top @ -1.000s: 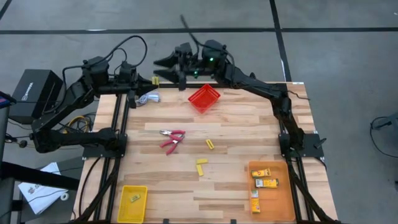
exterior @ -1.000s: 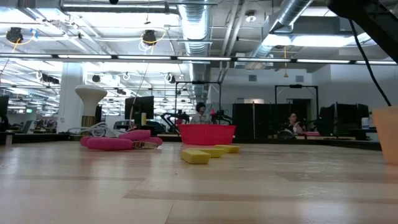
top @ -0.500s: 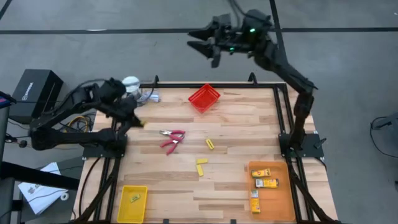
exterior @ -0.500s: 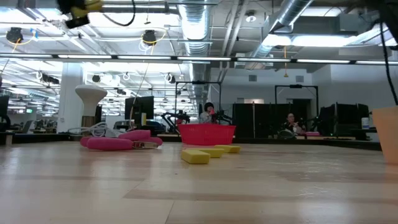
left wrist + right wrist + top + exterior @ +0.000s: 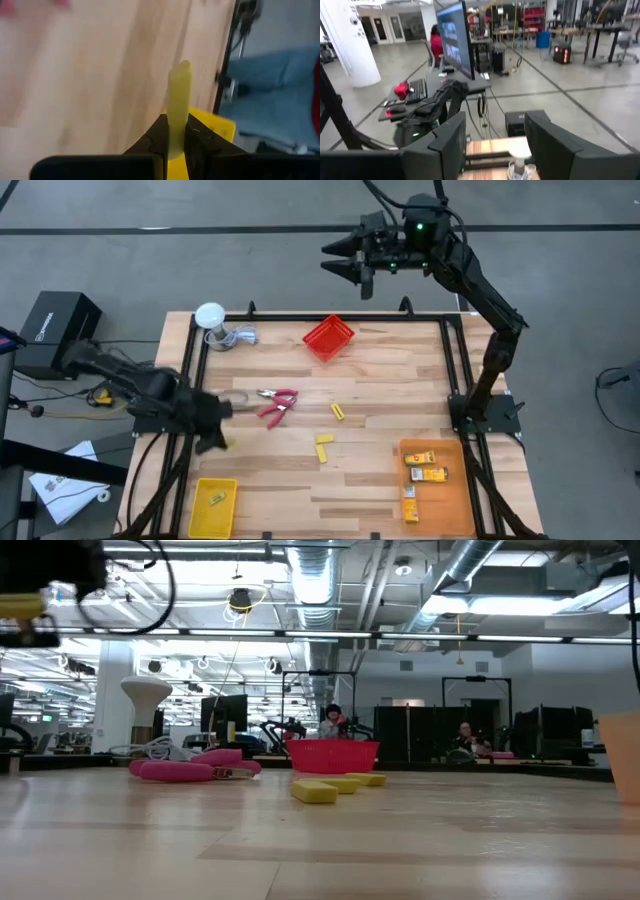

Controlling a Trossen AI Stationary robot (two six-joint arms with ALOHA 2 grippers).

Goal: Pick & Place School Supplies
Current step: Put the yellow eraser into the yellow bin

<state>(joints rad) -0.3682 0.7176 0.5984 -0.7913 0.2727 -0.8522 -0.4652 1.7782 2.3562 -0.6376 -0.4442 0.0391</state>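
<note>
1. High view: the left gripper (image 5: 212,426) hangs over the table's left edge, between the red-handled scissors (image 5: 275,402) and the yellow bin (image 5: 212,507) at the near left corner. A small yellow piece (image 5: 216,499) lies inside that bin. Three more yellow pieces (image 5: 338,411) (image 5: 322,446) lie on the wood near the middle. The orange bin (image 5: 450,490) at the near right holds three yellow-orange boxes (image 5: 428,474). The red bin (image 5: 329,338) sits at the far middle, and a white round object (image 5: 210,314) with a cable sits at the far left corner. The right gripper (image 5: 345,265) is raised beyond the table's far edge, its fingers apart and empty.

2. Low view: the left gripper (image 5: 28,622) shows at the upper left, high above the wood, with a yellow piece (image 5: 22,606) in it. On the table stand the pink-red scissors handles (image 5: 185,768), the red bin (image 5: 332,755) and the yellow pieces (image 5: 315,790).

3. Left wrist view: the dark fingers (image 5: 156,140) are clamped on a narrow yellow piece (image 5: 177,107) that sticks out past their tips. The yellow bin (image 5: 210,125) lies just beyond them, at the table's edge.

4. Right wrist view: the two fingers (image 5: 552,145) stand apart with nothing between them. Beyond them are the table's far end, the white round object (image 5: 520,149) and a person in red (image 5: 437,44) at a desk.
</note>
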